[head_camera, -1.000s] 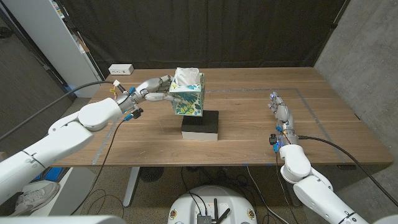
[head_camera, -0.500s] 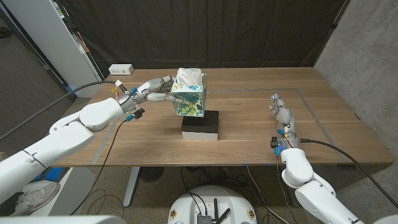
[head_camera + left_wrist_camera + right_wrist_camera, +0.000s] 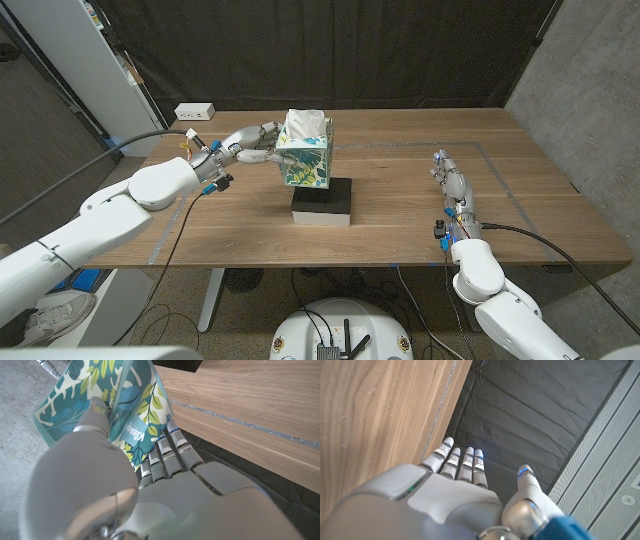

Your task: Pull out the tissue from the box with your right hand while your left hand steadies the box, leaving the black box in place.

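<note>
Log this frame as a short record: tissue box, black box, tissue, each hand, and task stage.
tissue box: floral teal and green tissue box, tilted, held in the air above the black box
black box: lies on the wooden table, near its middle
tissue: white tissue sticks up from the box's top
left hand: left hand grips the tissue box's side, fingers wrapped on it in the left wrist view
right hand: right hand at the table's right, fingers apart, holds nothing, far from the tissue
stage: box steadied; tissue not yet pulled
</note>
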Controlling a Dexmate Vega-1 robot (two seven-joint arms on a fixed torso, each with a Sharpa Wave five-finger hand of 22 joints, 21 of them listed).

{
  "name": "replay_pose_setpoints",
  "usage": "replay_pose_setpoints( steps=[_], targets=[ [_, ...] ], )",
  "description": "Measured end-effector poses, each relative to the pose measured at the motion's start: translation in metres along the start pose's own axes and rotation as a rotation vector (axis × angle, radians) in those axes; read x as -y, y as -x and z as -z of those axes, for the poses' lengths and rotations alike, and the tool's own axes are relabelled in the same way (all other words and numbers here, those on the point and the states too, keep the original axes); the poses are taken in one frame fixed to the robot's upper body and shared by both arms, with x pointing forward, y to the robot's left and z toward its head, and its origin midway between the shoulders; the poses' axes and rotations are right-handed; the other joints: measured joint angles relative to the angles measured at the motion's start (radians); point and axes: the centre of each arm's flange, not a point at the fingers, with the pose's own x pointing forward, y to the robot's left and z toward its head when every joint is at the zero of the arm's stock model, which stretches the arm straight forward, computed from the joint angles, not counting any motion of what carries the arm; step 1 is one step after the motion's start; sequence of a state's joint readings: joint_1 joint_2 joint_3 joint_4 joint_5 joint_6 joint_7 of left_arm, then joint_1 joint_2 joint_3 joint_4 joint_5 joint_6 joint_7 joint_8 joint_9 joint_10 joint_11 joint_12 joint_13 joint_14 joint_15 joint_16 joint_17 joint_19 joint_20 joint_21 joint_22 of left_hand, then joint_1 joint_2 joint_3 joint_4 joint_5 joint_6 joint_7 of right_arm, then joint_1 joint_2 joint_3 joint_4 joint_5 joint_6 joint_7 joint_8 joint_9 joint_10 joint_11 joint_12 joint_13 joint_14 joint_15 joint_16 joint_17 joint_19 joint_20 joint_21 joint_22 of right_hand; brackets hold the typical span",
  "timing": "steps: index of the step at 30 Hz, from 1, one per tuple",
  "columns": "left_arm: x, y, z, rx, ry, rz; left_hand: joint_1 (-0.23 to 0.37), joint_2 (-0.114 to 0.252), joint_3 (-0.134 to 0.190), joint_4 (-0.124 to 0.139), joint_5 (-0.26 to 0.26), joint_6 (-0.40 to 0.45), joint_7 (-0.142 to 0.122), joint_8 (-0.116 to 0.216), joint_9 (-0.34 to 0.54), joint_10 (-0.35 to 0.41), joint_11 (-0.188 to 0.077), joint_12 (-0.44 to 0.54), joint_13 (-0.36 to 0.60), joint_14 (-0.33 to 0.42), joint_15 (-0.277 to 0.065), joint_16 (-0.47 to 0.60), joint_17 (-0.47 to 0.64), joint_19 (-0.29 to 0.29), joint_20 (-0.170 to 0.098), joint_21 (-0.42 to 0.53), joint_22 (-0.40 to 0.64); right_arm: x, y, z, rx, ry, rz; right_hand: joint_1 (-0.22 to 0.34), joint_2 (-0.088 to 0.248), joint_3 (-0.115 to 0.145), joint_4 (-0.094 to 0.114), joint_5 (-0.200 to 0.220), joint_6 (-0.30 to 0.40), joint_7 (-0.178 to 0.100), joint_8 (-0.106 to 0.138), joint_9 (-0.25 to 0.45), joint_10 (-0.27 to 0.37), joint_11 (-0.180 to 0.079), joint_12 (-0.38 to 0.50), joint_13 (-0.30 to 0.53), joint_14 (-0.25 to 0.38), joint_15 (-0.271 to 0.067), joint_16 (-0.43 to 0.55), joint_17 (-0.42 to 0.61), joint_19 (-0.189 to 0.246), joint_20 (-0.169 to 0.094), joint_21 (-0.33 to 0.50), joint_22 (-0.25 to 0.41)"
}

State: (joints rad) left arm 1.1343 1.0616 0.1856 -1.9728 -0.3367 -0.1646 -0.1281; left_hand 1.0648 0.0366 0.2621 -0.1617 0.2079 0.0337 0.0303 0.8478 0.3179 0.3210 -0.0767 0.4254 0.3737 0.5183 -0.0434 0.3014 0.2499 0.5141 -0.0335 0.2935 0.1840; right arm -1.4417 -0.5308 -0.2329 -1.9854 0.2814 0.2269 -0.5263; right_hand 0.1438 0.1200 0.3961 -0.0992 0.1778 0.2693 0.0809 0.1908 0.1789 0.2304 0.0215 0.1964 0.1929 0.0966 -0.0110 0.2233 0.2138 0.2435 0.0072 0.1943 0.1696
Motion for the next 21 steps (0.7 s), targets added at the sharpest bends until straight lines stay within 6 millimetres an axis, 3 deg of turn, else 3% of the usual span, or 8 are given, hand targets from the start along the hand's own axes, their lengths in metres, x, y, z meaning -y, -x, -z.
replay_pose_setpoints(
  steps=[10, 14, 21],
  targets=[
    [0.001, -0.001, 0.0, 0.001, 0.0, 0.002, 0.0, 0.0, -0.003, 0.0, 0.0, 0.0, 0.0, 0.008, 0.0, 0.0, 0.0, 0.0, 0.005, 0.0, 0.0, -0.001, -0.001, 0.0, 0.0, -0.002, 0.0, -0.004, -0.003, -0.016, -0.001, -0.077, -0.047, -0.008, 0.008, 0.025, 0.025, 0.0, -0.004, -0.004, 0.0, 0.0, -0.005, 0.005, 0.0, 0.0, -0.011, -0.011, 0.0, 0.009, 0.01, -0.01, 0.0, 0.0],
    [0.001, -0.001, 0.0, 0.002, 0.0, 0.002, -0.004, 0.004, -0.003, 0.0, 0.0, 0.0, 0.0, 0.008, 0.0, 0.0, 0.0, 0.0, 0.005, 0.0, 0.0, -0.001, -0.001, -0.002, 0.002, -0.002, 0.0, -0.006, -0.005, -0.026, 0.015, -0.089, -0.061, -0.008, 0.008, 0.034, 0.049, 0.0, -0.012, -0.007, -0.001, 0.0, -0.013, -0.002, -0.004, 0.0, -0.02, -0.02, 0.0, 0.017, 0.014, -0.014, 0.0, 0.0],
    [0.001, -0.001, -0.001, 0.002, 0.0, 0.002, -0.004, 0.004, -0.003, 0.0, -0.001, 0.0, 0.0, 0.008, 0.0, 0.0, 0.0, 0.0, 0.005, 0.002, -0.002, -0.004, -0.002, -0.002, 0.002, -0.002, -0.001, -0.01, -0.01, -0.036, -0.006, -0.124, -0.107, -0.027, 0.0, 0.049, 0.089, 0.0, -0.038, -0.002, -0.01, 0.0, -0.038, 0.009, -0.012, 0.0, -0.041, -0.019, 0.0, 0.026, 0.011, -0.025, 0.0, 0.005]
  ],
)
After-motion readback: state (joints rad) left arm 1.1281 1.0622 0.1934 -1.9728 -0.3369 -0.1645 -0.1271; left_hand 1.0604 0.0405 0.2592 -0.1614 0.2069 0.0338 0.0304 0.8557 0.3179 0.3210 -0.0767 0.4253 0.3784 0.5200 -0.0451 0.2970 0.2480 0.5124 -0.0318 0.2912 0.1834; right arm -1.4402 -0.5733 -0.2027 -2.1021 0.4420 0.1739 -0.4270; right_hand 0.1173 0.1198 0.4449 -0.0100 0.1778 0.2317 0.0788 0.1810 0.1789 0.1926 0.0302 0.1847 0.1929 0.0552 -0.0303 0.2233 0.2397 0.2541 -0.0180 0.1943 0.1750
